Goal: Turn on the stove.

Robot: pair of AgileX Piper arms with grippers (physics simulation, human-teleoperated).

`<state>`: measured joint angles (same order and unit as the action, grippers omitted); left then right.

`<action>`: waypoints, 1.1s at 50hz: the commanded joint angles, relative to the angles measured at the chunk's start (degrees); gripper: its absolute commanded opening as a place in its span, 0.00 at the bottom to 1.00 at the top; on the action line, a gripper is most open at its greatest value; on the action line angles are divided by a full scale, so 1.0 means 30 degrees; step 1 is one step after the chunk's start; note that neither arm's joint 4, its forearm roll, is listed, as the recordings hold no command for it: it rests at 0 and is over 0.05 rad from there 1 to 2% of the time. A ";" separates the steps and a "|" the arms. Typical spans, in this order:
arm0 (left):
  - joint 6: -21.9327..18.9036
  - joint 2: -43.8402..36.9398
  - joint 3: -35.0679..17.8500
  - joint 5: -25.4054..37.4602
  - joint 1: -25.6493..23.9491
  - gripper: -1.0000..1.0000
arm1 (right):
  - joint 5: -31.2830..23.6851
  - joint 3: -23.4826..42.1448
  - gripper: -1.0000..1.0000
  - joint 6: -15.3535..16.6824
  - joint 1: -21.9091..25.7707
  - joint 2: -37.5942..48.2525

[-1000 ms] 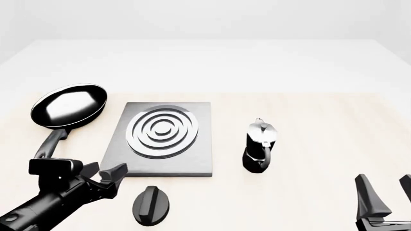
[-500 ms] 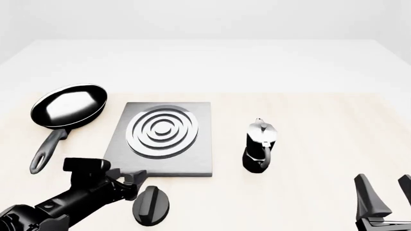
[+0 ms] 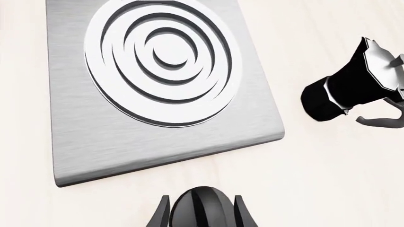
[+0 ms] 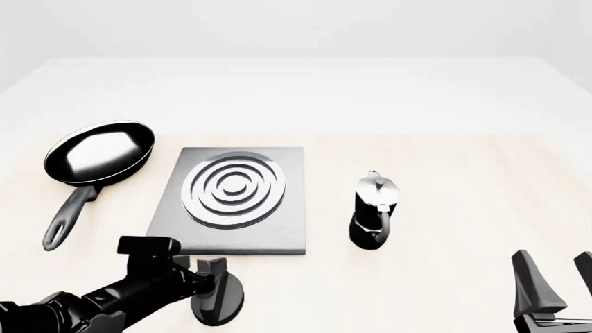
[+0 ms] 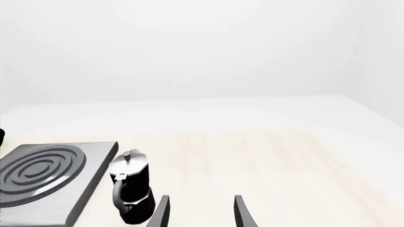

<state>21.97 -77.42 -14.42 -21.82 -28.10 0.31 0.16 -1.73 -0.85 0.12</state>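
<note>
Left gripper (image 4: 205, 286) straddles the knob (image 4: 222, 298), grip unclear, just near of the stove (image 4: 283, 220); right gripper (image 4: 558, 286) gapes, unladen.

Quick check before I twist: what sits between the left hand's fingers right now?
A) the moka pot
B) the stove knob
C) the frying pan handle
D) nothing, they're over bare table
B: in the left wrist view the black ridged knob lies between the two fingers of the left hand, and the front view shows that hand at the knob in front of the stove slab.
</note>
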 commanded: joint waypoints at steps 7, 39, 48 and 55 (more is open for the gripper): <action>0.0473 -0.1925 -0.0116 -0.1009 -0.0438 1.00 | 0.0078 -0.0016 1.00 -0.0412 0.0084 -0.0027; 0.1652 -0.5196 -0.0493 -0.2862 -0.1360 1.00 | 0.0064 -0.0033 1.00 -0.0861 0.0189 -0.0025; 0.0877 -0.3822 0.0279 -0.2563 0.1143 1.00 | 0.0054 -0.0038 1.00 -0.0691 0.0280 -0.0027; 0.0447 -0.3097 0.0653 -0.2425 0.2301 1.00 | 0.0033 -0.0037 1.00 -0.0605 0.0296 -0.0026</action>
<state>26.95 -88.71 -14.94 -30.30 -27.22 0.46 0.05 -3.85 -0.12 0.04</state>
